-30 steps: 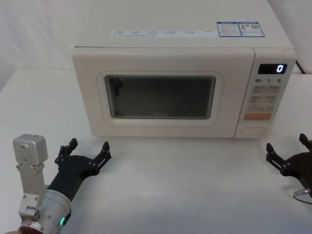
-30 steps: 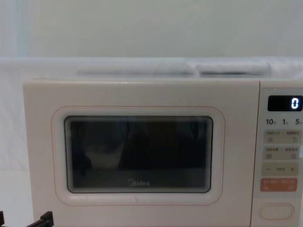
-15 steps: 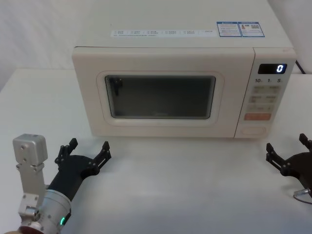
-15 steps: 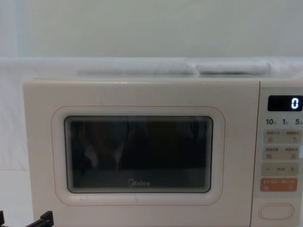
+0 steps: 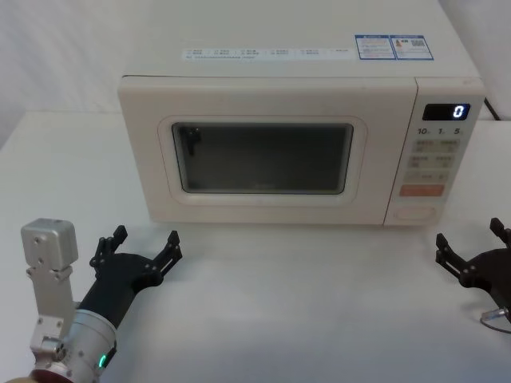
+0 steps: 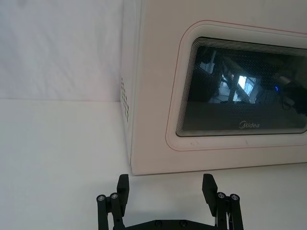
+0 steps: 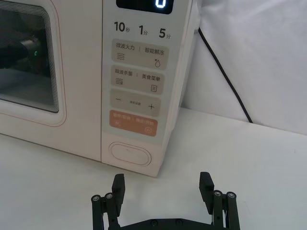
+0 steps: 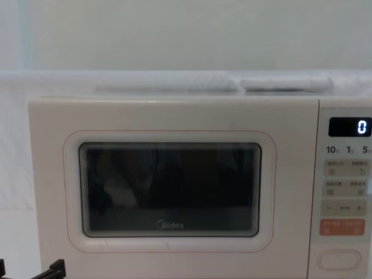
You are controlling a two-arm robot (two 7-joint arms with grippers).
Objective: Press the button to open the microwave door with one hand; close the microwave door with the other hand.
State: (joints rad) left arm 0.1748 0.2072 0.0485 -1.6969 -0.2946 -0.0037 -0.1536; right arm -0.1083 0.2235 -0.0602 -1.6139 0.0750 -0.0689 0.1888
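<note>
Microwave door, wide, cream, with dark mesh window and "Midea" logo, sits flush and closed, facing the robot. Nearest the robot: left black angular gripper over the white worktop, before the door's left part, fingers spread apart, clear of it. Right black gripper low at right, fingers likewise apart, near but not touching the large blank cream pill-shaped button. Above it, orange rectangular key; display reads 0.
</note>
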